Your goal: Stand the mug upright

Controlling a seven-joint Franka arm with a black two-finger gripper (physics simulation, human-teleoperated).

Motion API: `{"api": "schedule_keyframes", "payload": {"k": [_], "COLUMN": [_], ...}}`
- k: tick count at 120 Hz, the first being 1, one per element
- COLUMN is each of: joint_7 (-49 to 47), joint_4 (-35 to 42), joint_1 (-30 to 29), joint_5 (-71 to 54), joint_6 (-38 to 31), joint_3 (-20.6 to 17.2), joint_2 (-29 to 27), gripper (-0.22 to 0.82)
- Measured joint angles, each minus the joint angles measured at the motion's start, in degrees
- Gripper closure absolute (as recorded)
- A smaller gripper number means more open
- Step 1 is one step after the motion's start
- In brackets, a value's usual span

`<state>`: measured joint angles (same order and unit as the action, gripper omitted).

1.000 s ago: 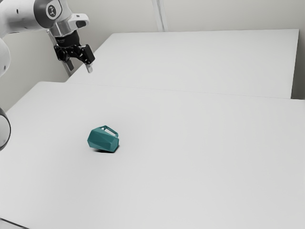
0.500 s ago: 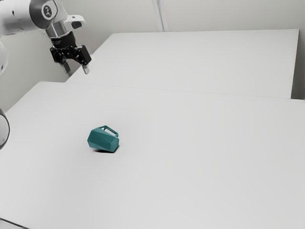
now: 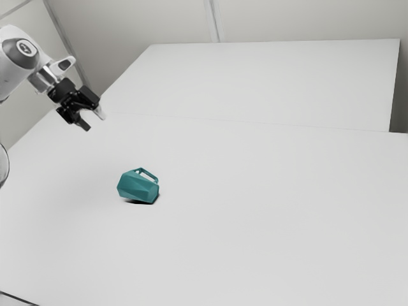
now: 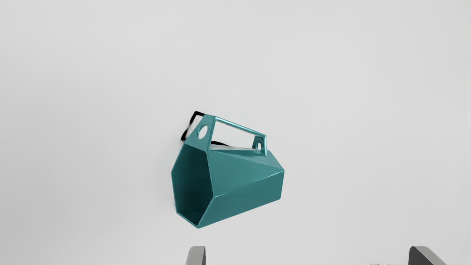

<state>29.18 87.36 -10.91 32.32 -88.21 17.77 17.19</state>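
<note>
My gripper is in the air at the exterior view's upper left, above the table and well apart from the mug. The teal faceted mug lies on its side on the white table, its handle uppermost. In the wrist view, the fingertips of the gripper stand wide apart with nothing between them. Beyond them lies the mug, with its dark hollow mouth and angular handle in sight.
A second white surface adjoins the table at the back of the exterior view, with a pale wall behind it. A dark line crosses the exterior view's lower left corner.
My arm has moved toward the exterior view's left and lower, and the hand has turned so that both fingers show. The mug has not moved.
</note>
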Motion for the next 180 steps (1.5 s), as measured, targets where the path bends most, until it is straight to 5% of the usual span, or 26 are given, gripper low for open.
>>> {"api": "schedule_keyframes", "payload": {"k": [77, 100, 130, 180], "joint_7": [13.96, 15.97, 17.80, 19.87], "joint_4": [16.46, 20.77, 22.68, 23.14], "joint_1": [-2.19, -1.94, -1.24, -0.62], "joint_5": [13.02, 17.35, 21.72, 23.53], "joint_6": [-7.71, -9.81, -10.35, -9.60], "joint_3": [0.42, -0.05, -0.54, -0.98], "joint_2": [5.01, 5.11, 5.17, 4.90], "gripper": [0.00, 0.23, 0.35, 0.68]}}
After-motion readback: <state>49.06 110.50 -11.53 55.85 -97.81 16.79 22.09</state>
